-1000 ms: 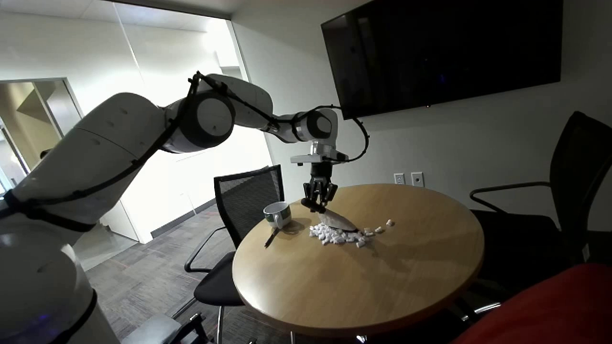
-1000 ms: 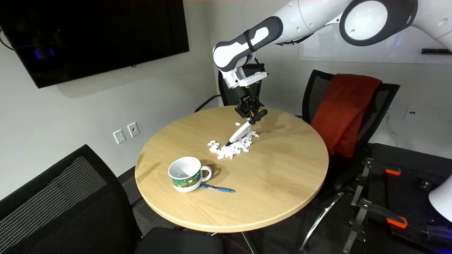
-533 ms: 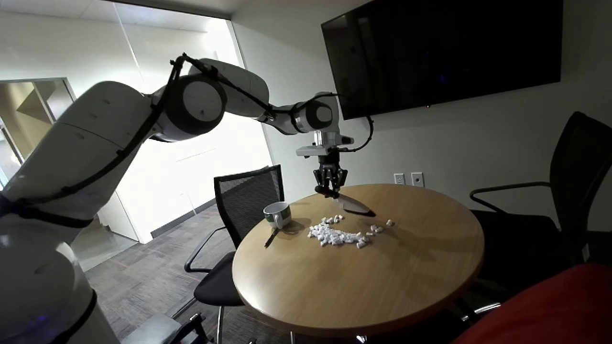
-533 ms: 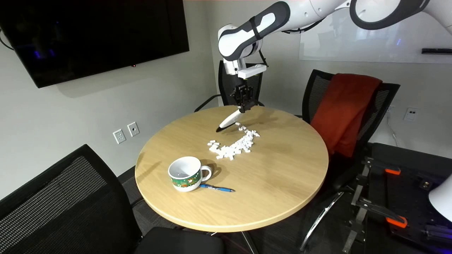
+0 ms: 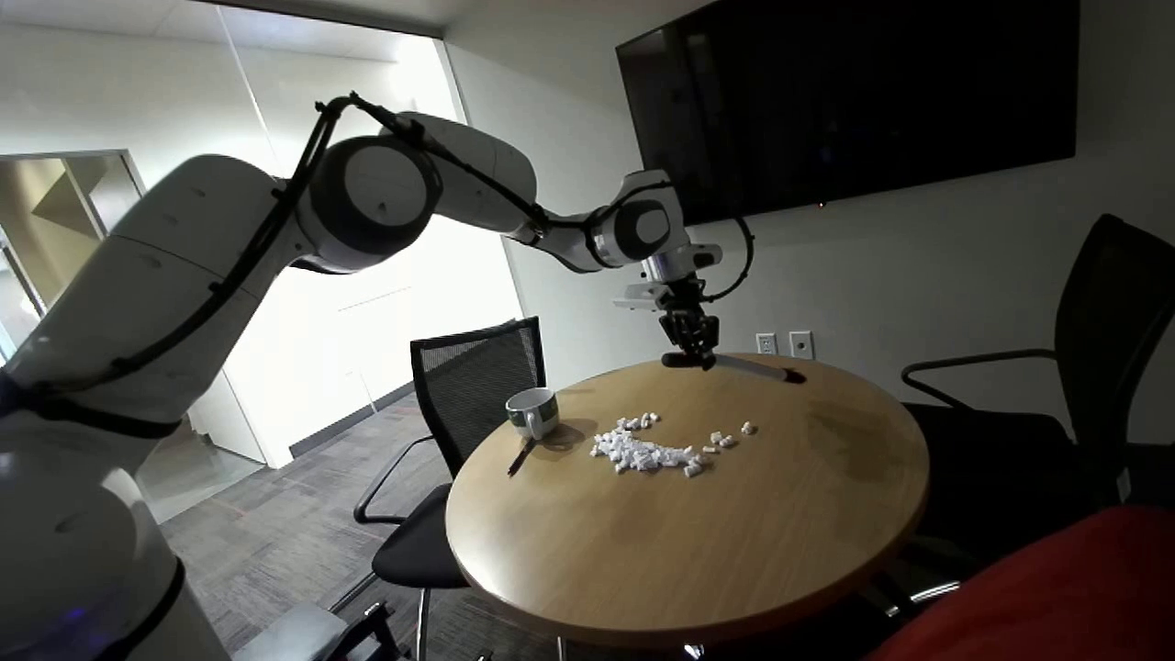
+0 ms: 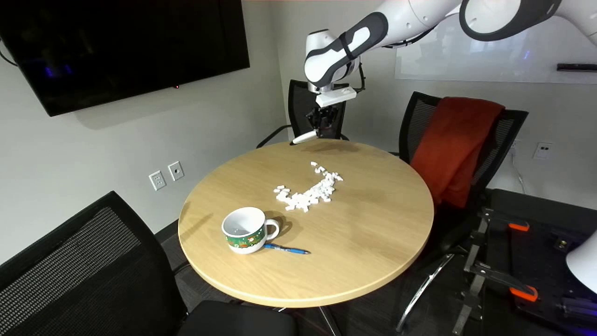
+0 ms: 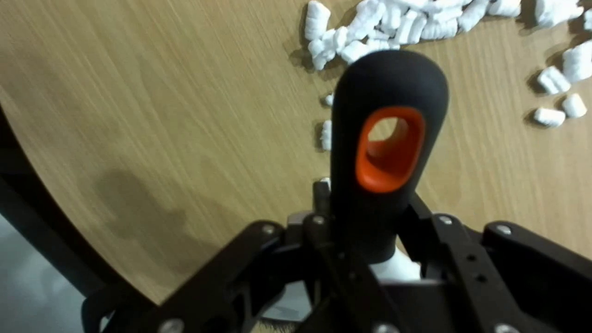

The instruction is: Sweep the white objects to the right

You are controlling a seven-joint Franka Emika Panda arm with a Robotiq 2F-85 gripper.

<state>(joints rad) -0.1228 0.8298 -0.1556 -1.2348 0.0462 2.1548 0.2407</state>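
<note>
The white objects are a loose pile of many tiny white pieces on the round table, in both exterior views [image 5: 643,453] [image 6: 311,193] and at the top of the wrist view [image 7: 411,21]. They lie in a curved band with a few strays at its ends. My gripper [image 5: 695,356] is shut on the dark handle of a brush [image 5: 748,366] with a white body and dark bristles. The brush is held above the table near its edge, apart from the pieces. In the wrist view the black handle [image 7: 388,78] with an orange-rimmed hole stands between the fingers [image 7: 365,208].
A white and green mug [image 6: 245,231] stands on the wooden table [image 6: 364,261], with a blue pen [image 6: 287,249] beside it. Chairs stand round the table, one with a red cloth [image 6: 457,144]. A wall screen [image 5: 854,101] hangs behind the table.
My gripper has lifted the brush off the pile and carried it away toward the table edge, turning it more level. The pieces behind the brush are now uncovered; the pile looks almost unmoved.
</note>
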